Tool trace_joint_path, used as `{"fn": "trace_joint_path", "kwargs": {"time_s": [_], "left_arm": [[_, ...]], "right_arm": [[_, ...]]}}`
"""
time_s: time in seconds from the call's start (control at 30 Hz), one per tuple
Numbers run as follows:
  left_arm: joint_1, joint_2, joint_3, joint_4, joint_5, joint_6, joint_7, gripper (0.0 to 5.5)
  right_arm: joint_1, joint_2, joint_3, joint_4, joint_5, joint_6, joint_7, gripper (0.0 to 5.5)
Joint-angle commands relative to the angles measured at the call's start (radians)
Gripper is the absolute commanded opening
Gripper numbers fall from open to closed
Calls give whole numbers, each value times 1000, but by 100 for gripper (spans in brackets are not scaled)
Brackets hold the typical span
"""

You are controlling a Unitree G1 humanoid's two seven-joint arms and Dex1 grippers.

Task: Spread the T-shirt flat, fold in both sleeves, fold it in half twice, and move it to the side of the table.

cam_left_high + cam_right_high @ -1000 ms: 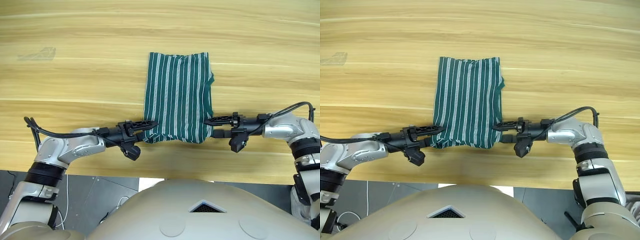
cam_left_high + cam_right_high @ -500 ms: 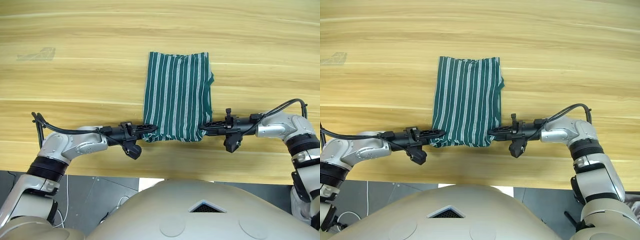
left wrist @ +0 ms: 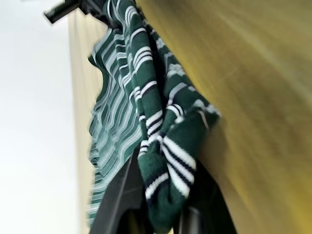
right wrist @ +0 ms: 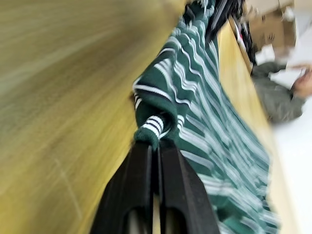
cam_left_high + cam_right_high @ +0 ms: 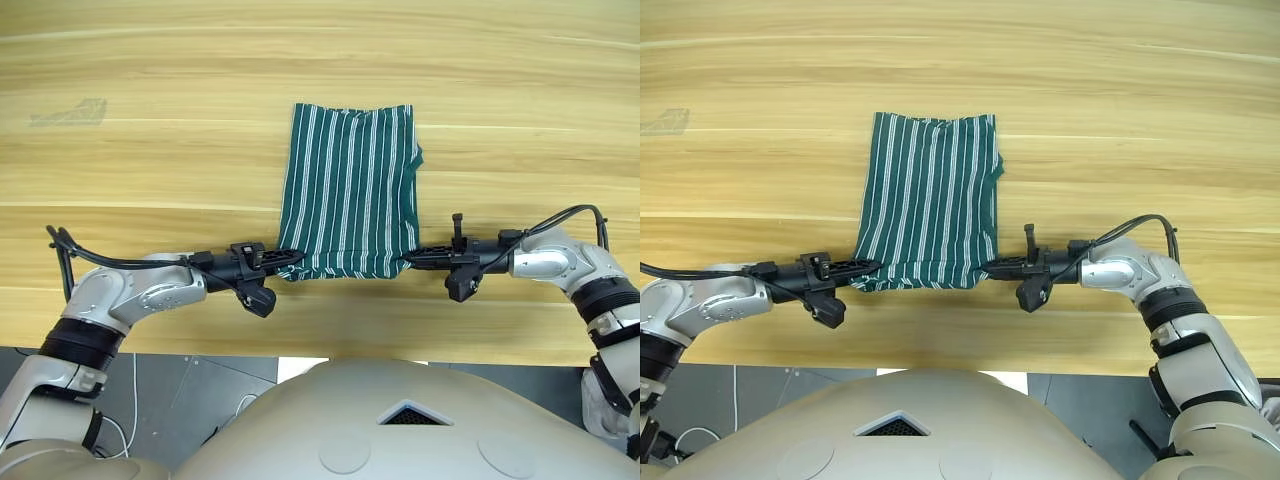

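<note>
One wooden table [image 5: 150, 60] under it all, with one faint pale patch [image 5: 68, 112] at upper left (too faint to make out). One green, white-striped T-shirt [image 5: 350, 190] lies folded at centre, a narrow rectangle. Two grippers at its lower edge: left gripper [image 5: 295, 256] clenched on the lower-left corner, right gripper [image 5: 407, 258] clenched on the lower-right corner, fabric bunched in each.

A faint pale patch [image 5: 68, 111] lies flat on the desk [image 5: 150, 60] surface, at the upper left of the frame. Grey floor [image 5: 190, 385] shows below the near desk edge, at the lower left. A thin light cable [image 5: 130, 400] lies on this floor. Blurred cardboard boxes [image 4: 267, 25] stand in the background beyond the desk.
</note>
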Motion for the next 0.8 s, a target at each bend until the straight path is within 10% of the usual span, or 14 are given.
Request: {"fn": "trace_joint_path", "kwargs": {"time_s": [0.03,0.27,0.53,0.8], "left_arm": [[211,137,-23,-148,-320,259,-280,25],[430,403,237,-509,-909,551,-477,25],[738,318,651,-741,-1151,705,-682,25],[399,226,506,-641,-1035,872,-701,25]], "right_arm": [[120,-107,16,-287,409,478,280,0],[159,-258,-144,-678,954,1067,476,0],[263,-308,-319,-871,1165,1366,570,0],[165,-121,-327,-782,967,1391,505,0]]}}
